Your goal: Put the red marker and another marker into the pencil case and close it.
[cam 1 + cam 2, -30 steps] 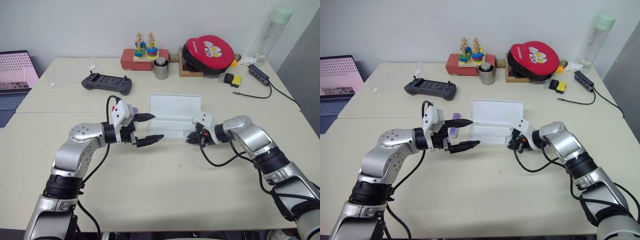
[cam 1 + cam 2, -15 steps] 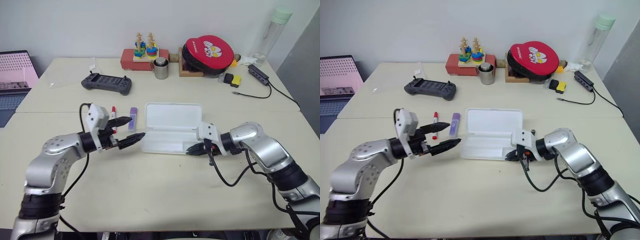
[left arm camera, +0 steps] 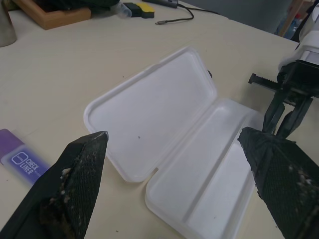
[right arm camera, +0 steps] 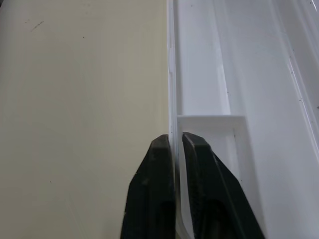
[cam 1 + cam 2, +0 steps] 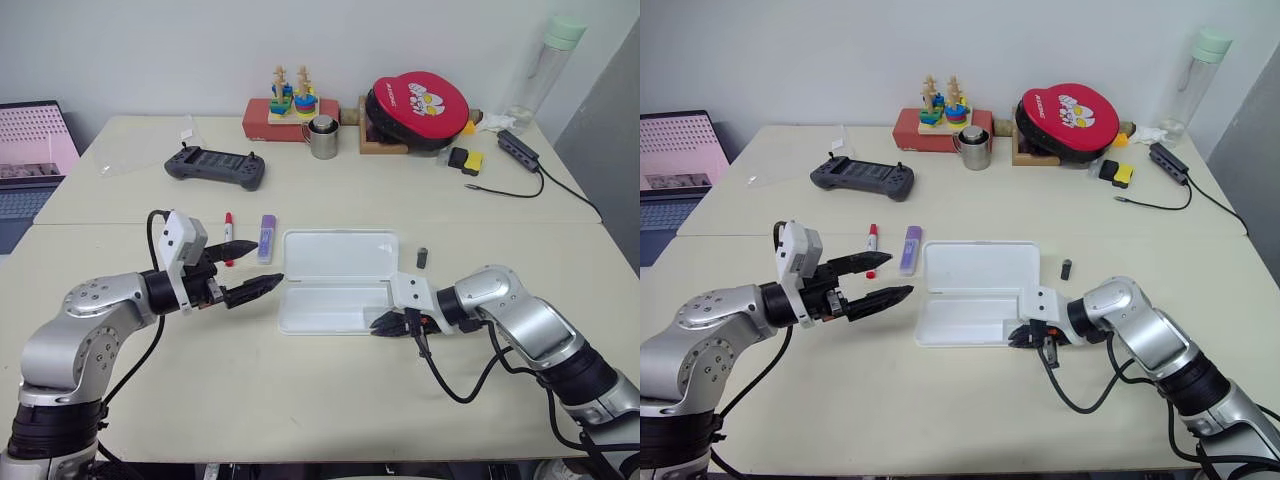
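White plastic pencil case [image 5: 335,282] lies open at table centre, its near wall pinched by the right gripper [image 5: 385,325] to steady it; the left gripper [image 5: 252,268], spread and empty, faces the case, with the red marker [image 5: 228,235] and purple highlighter [image 5: 266,239] beside its upper finger.

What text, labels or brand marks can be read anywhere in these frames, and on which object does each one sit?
"CHECK LINER", as far as it can be made out: on the pale label of the purple highlighter, in the left wrist view.
Small white wording above the cartoon face on the red round case: too small to read.
Laptop screen at the table's left edge: content too blurred to read.
No readable marks on the pencil case, the red marker or the handheld game controller.
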### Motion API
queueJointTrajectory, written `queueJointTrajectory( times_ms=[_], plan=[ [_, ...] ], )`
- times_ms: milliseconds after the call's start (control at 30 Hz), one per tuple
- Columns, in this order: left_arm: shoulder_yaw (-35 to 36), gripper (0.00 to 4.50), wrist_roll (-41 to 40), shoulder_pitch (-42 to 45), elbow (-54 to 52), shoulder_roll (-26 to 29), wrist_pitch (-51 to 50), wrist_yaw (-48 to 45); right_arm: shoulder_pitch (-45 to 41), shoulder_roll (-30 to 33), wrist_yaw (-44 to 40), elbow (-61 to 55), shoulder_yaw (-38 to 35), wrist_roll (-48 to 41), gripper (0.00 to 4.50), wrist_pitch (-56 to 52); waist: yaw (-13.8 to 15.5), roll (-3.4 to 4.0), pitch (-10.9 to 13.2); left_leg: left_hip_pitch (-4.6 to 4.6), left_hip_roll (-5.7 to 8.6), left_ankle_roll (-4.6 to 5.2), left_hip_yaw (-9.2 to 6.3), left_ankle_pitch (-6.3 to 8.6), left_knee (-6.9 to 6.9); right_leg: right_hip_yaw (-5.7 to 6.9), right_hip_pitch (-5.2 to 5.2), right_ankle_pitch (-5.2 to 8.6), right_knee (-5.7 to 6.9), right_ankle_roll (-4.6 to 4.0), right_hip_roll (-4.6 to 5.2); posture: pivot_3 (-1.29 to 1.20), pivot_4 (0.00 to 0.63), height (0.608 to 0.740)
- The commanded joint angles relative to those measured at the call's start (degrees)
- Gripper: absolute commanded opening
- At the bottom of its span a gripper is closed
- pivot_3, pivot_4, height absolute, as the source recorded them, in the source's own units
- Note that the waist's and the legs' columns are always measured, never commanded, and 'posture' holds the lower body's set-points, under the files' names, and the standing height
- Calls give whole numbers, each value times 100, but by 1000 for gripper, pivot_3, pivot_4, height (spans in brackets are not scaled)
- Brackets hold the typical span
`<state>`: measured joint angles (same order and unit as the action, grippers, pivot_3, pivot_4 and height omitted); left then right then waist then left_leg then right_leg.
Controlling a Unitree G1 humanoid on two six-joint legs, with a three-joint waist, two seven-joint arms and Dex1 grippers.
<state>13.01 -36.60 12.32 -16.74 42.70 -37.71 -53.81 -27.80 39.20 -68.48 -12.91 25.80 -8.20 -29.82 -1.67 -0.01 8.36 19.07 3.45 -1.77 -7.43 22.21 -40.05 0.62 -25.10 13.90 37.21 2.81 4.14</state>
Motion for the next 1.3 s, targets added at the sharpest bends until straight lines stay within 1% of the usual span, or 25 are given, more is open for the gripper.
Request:
queueJointTrajectory(
  times_ms=[33, 133, 233, 300, 333, 433, 533, 667, 867, 933, 1167, 1200, 1300],
  plan=[
    [421, 4500, -436, 431, 125, -236, -251, 514, 10, 52, -71, -450, -399, -410, 1662, -189, 6, 0, 0, 0, 0, 0, -1, 0, 0, -1, 0, 0, 0, 0, 0, 0, 150, 740],
    [798, 4500, -528, 824, 457, -488, -353, 1231, -76, 20, -44, -592, -765, -812, 2334, -445, 9, -6, -2, 1, 0, 0, -2, 0, -4, 1, 2, 0, 1, 0, 0, 0, 150, 740],
    [1140, 4500, -319, 1215, 852, -762, -248, 2168, -400, -324, 242, -594, -1463, -1524, 3005, -877, 8, -6, -2, -2, 0, 0, -2, 0, -3, 1, 3, 0, 1, 0, -1, 0, 150, 740],
    [1232, 4500, -106, 1414, 1135, -902, -227, 2720, -745, -611, 611, -396, -1875, -1778, 3545, -1105, -19, -6, -2, -6, 0, 0, 1, 0, -4, -1, 2, 0, 5, 0, -2, 0, 150, 740],
    [1204, 4500, 72, 1471, 1277, -937, -186, 2959, -938, -749, 843, -240, -2032, -1787, 3710, -1137, -22, -6, -2, -8, 0, -1, 3, 0, -4, -1, 2, 0, 8, 0, -2, 0, 150, 740],
    [1092, 4500, 463, 1555, 1634, -1053, -142, 3511, -1351, -969, 1349, 153, -2197, -1541, 4472, -936, -15, -8, -4, -13, 1, -1, 5, -1, -3, -1, 0, 0, 14, 0, -2, 0, 150, 740],
    [935, 4500, 733, 1592, 1958, -1128, -209, 3808, -1624, -1166, 1770, 459, -2239, -1357, 4472, -791, -11, -13, -6, -9, 8, -1, 2, 0, -1, 1, -6, 0, 17, 0, 1, 0, 150, 740],
    [690, 4500, 995, 1631, 2453, -1148, -615, 4047, -1744, -1262, 1880, 518, -2165, -1312, 4472, -697, -7, -13, -6, -8, 16, -1, 0, 0, -4, 2, -11, 0, 34, -1, 10, 0, 150, 740],
    [271, 4500, 1126, 1572, 2747, -1131, -777, 3684, -1757, -1249, 1743, 246, -2163, -1538, 4472, -726, -22, -13, -6, -9, 13, -1, 5, -1, -6, -1, -18, 0, 46, -1, 11, 0, 150, 740],
    [126, 4500, 1226, 1567, 2835, -1117, -665, 3567, -1761, -1231, 1698, 197, -2156, -1565, 4472, -745, -24, -13, -6, -10, 13, -1, 6, 0, -6, -2, -19, 0, 48, -1, 11, 0, 150, 740],
    [-3, 4500, 1560, 1828, 3545, -1183, -592, 3666, -1761, -1141, 1622, 8, -2128, -1655, 4472, -790, -19, -13, -7, -10, 13, -1, 6, -1, -10, -1, -18, 0, 52, -1, 11, 0, 150, 740],
    [-11, 4321, 1589, 1846, 3576, -1197, -573, 3658, -1756, -1130, 1618, -23, -2138, -1682, 4491, -803, -19, -13, -7, -11, 13, -1, 8, -1, -11, -3, -17, 0, 54, -1, 11, 0, 150, 740],
    [-29, 3974, 1637, 1892, 3608, -1239, -534, 3627, -1729, -1092, 1590, -90, -2150, -1754, 4500, -858, -18, -12, -7, -12, 13, -1, 8, -1, -12, -3, -18, 0, 56, -1, 11, 0, 150, 740]
  ],
)
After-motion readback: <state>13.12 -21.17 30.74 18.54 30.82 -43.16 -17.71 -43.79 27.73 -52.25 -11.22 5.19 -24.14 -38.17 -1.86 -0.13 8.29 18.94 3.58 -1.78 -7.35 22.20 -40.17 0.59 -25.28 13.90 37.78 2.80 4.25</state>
